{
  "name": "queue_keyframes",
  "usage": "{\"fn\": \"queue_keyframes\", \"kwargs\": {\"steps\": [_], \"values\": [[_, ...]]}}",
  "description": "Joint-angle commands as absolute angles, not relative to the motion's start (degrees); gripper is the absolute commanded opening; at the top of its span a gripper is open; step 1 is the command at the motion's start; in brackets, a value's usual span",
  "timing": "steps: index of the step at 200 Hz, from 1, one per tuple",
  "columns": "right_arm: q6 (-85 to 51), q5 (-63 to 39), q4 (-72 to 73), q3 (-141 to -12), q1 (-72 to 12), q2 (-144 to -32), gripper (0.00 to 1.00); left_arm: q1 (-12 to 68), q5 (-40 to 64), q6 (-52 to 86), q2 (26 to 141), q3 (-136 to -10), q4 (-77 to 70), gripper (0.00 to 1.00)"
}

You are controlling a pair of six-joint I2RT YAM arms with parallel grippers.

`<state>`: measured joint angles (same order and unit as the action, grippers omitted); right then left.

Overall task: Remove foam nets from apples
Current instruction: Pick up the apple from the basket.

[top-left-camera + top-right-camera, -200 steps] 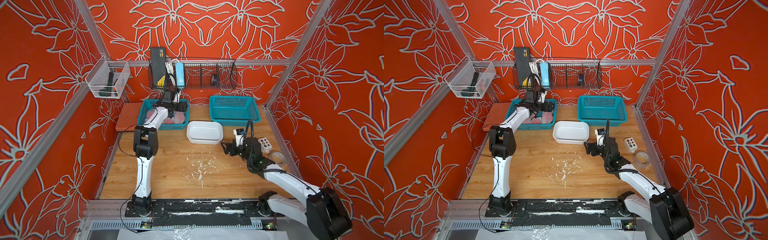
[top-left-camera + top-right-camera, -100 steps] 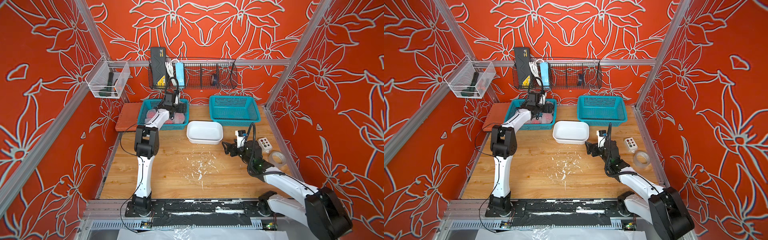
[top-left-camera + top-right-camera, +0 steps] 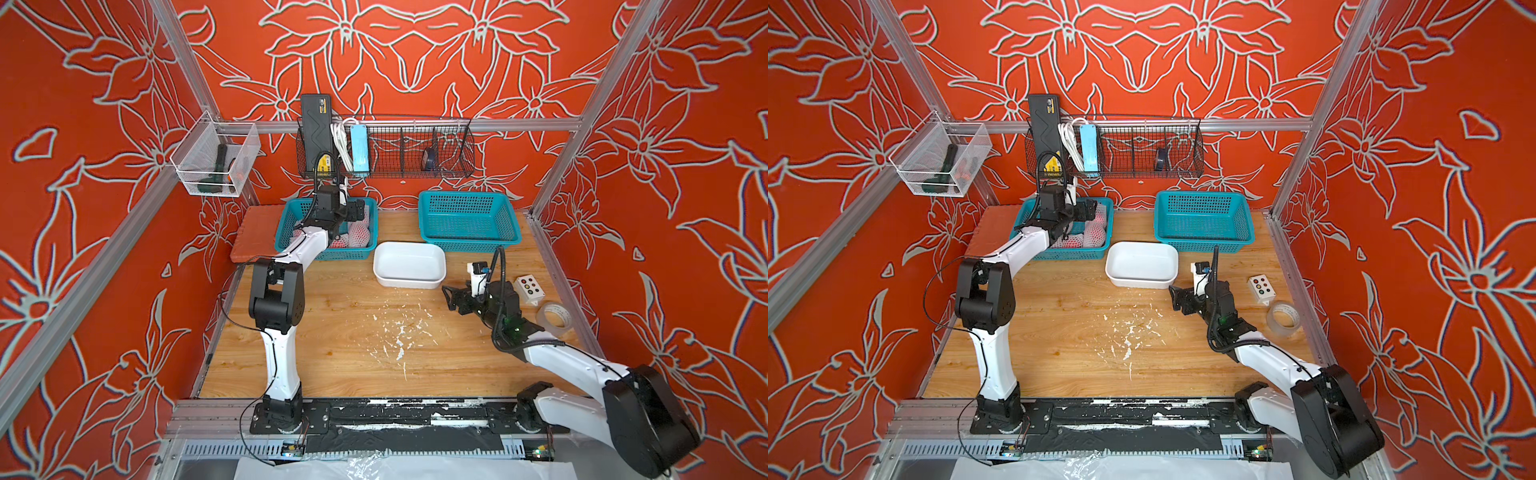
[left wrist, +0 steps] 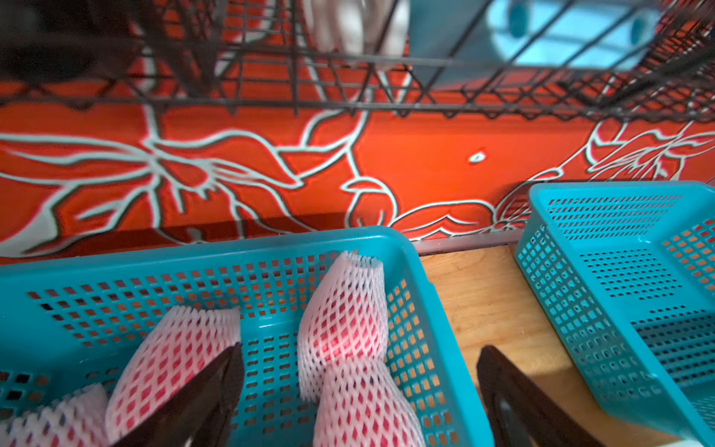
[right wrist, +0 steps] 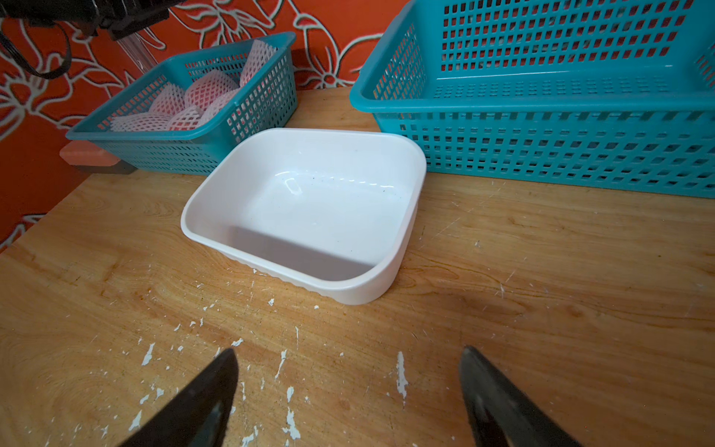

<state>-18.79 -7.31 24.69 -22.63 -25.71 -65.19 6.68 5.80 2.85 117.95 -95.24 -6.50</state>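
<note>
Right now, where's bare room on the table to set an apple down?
Widest bare wood: in front of the left basket and tub, between the left arm and the crumbs. Tub and right basket are empty. Crowded: left basket, packed with netted apples under the left gripper; right edge with button box, tape and right arm.

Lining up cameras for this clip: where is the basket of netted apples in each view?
Both top views: basket of netted apples at the table's back, robot's left.
Left wrist: basket close up, below the open left gripper.
Right wrist: basket far off, beyond the white tub.
Shared landmark: the empty teal basket beside it, in all four.
</note>
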Motion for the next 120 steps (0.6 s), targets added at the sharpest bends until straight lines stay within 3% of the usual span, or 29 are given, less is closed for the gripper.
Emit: {"fn": "queue_keyframes", "kwargs": {"steps": [1, 120], "values": [[-19.42, -6.59, 25.97, -23.38, -26.08, -65.59, 0.89, 6.02, 7.97, 3.78, 121.79, -97.57, -7.14, 0.93], [-19.86, -6.32, 26.24, -23.44, -26.28, -66.18, 0.89, 5.27, 12.66, 4.83, 135.44, -113.32, 0.58, 0.99]]}}
